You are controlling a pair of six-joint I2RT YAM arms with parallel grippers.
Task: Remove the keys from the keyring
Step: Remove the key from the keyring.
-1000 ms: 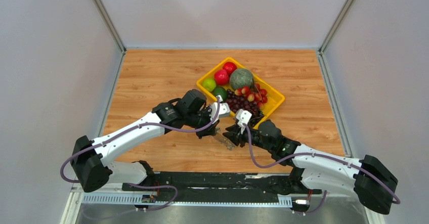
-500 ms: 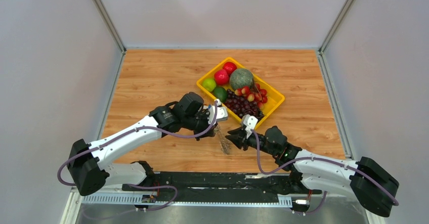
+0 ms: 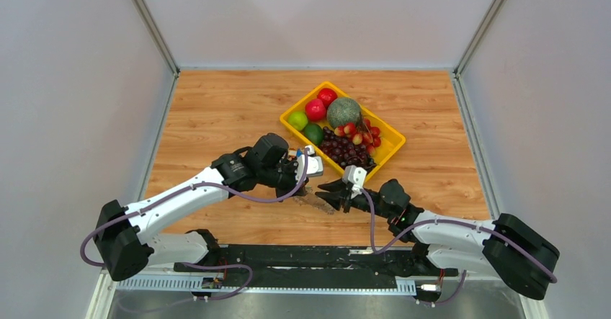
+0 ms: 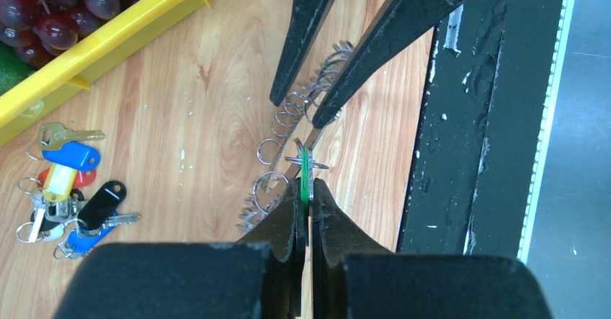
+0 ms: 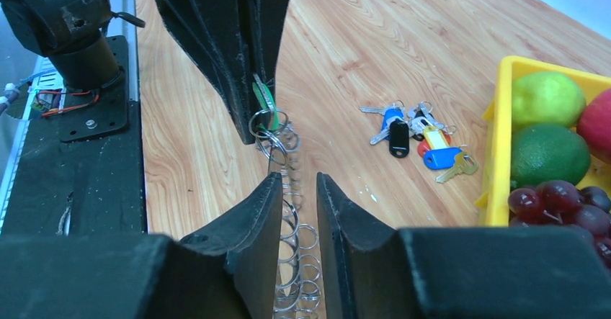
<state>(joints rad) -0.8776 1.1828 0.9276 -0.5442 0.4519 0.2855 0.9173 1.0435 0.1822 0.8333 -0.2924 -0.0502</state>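
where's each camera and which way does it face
top external: high behind the robot, facing down at the table; left arm and right arm show.
left wrist: on left arm, looking past left gripper, shut on green tag.
right wrist: on right arm, looking past right gripper at the keys.
wrist views share the coloured key bunch.

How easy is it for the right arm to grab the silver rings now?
Probably yes: the right fingers sit either side of the hanging rings, nothing blocking. The left fingers pinch the green tag, holding them up.
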